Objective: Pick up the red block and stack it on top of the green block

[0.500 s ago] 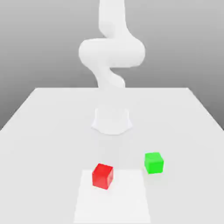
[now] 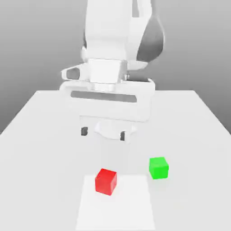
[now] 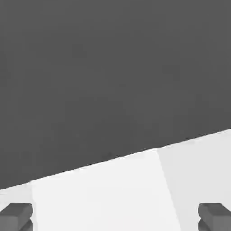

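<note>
The red block (image 2: 106, 181) rests on the white table (image 2: 40, 135) near its front edge, on a paler rectangular patch. The green block (image 2: 159, 168) sits on the table a short way off, toward the exterior view's right and slightly further back. My gripper (image 2: 103, 133) hangs above the table behind both blocks, well clear of them, open with nothing between its two dark fingertips (image 2: 84, 131). In the hand view the gripper (image 3: 115, 219) stands wide, one fingertip (image 3: 215, 216) in each corner, over the white table.
The paler rectangular patch (image 2: 116, 203) reaches to the table's front edge. The arm's white body (image 2: 113, 40) rises behind the hand. Beyond the table edge the hand view has dark grey floor (image 3: 113, 67).
The arm has swung forward and down. Its hand with spread fingers now hangs large over the table behind the blocks, where before only the upright arm and base were seen. The blocks have not moved.
</note>
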`<action>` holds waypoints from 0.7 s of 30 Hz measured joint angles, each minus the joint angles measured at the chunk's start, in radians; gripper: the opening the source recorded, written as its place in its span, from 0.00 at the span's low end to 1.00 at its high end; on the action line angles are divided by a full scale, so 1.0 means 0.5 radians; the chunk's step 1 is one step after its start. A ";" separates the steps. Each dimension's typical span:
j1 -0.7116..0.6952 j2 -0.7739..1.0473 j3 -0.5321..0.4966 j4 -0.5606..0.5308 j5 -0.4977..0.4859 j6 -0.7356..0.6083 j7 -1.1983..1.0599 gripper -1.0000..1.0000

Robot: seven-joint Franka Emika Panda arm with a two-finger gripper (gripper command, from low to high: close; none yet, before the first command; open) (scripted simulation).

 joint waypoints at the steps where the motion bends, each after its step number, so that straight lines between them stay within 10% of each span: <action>1: -0.004 0.088 -0.004 -0.062 0.015 0.059 0.022 0.50; 9: 0.015 0.709 -0.054 -0.126 -0.008 0.557 0.110 0.50; 10: 0.028 0.774 -0.069 -0.118 -0.016 0.612 0.115 0.00; 21: 0.008 0.546 -0.037 -0.149 0.025 0.419 0.087 0.00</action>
